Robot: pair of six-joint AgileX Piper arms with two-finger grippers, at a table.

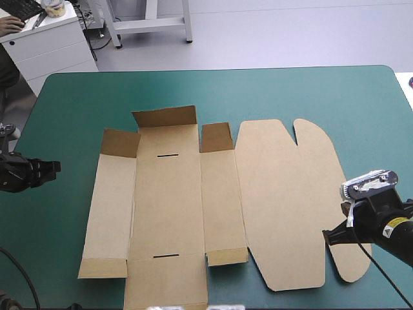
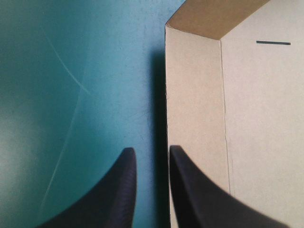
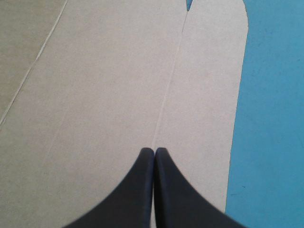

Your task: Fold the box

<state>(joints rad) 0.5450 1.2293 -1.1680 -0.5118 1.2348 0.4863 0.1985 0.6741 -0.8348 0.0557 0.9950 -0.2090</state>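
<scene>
The brown box [image 1: 168, 206] lies as a cut sheet on the teal-green cover, nearly flat. Its short flaps along the far side stand up, and the rounded lid panel [image 1: 284, 200] is spread flat on the right. My left gripper [image 1: 57, 166] hovers off the sheet's left edge. In the left wrist view its fingers [image 2: 151, 153] stand slightly apart with nothing between them, and the box's side panel [image 2: 194, 109] lies just ahead. My right gripper [image 1: 328, 237] is shut, its tips [image 3: 154, 151] over the lid's crease near the right tab [image 3: 209, 85].
Bare teal-green cover [image 1: 290, 90] runs along the far side and to the left of the sheet [image 2: 71, 95]. A narrow strip of cover [image 3: 270, 118] shows beyond the lid's right tab. The sheet's near flap reaches the table's front edge.
</scene>
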